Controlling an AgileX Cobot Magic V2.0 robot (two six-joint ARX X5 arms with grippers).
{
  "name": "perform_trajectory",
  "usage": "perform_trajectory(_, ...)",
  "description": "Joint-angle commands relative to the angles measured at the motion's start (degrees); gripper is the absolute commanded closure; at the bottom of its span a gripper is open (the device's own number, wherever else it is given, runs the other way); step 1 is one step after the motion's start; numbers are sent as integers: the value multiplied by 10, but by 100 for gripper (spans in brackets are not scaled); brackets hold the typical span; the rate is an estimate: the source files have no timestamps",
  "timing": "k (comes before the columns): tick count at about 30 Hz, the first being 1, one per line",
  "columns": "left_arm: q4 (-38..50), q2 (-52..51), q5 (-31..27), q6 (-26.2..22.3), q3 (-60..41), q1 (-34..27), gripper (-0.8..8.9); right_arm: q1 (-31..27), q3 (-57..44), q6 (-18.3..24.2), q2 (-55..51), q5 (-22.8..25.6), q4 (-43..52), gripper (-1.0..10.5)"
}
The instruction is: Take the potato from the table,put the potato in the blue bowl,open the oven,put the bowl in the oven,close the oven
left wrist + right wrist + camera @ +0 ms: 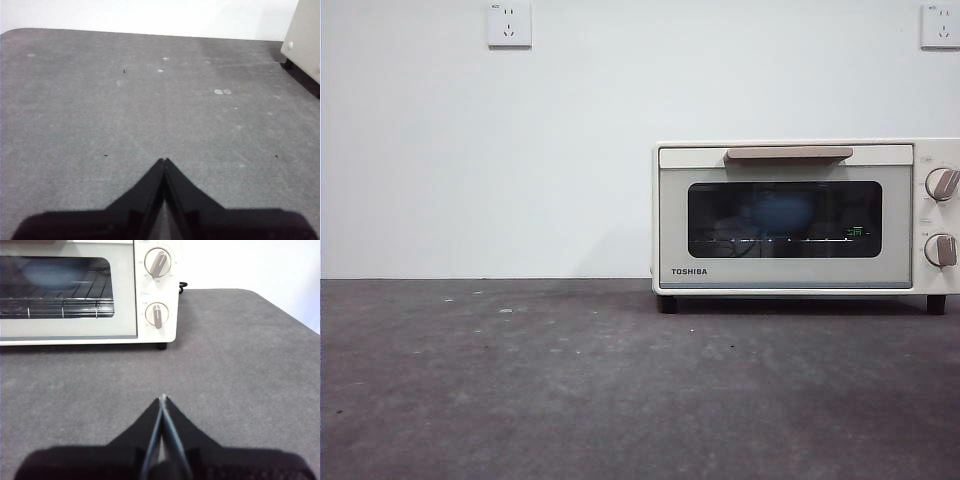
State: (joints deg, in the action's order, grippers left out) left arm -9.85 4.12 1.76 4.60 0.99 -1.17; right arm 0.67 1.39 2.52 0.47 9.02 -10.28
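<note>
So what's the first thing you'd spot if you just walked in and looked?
The cream-white oven stands out first, sitting at the right of the dark grey table with its glass door shut. Behind the glass you can make out the blue bowl on the rack. Both arms wait away from it, the left gripper and the right gripper each with jaws pressed shut above bare table.

wall (520, 150): plain white, evenly lit | wall sockets: one upper left (509, 23), one upper right (941, 25)

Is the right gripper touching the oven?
Apart. Right wrist view shows bare table between the right gripper and the oven.
</note>
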Motion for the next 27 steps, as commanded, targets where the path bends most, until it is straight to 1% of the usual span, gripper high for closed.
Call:
perform_trajectory(1, 2, 0, 2, 3, -5, 1, 817, 0, -6, -12, 0, -10, 3, 946)
perform_trajectory(6, 2, 0, 2, 3, -5, 1, 817, 0, -6, -8, 0, -84, -2, 946)
perform_trajectory(8, 2, 0, 2, 3, -5, 1, 817, 0, -6, -8, 0, -98, -1, 946)
perform_trajectory(16, 2, 0, 2, 3, -5, 1, 818, 1, -6, -9, 0, -82, -2, 946)
perform_trajectory(27, 2, 0, 2, 3, -5, 1, 817, 1, -6, -9, 0, -81, -2, 946)
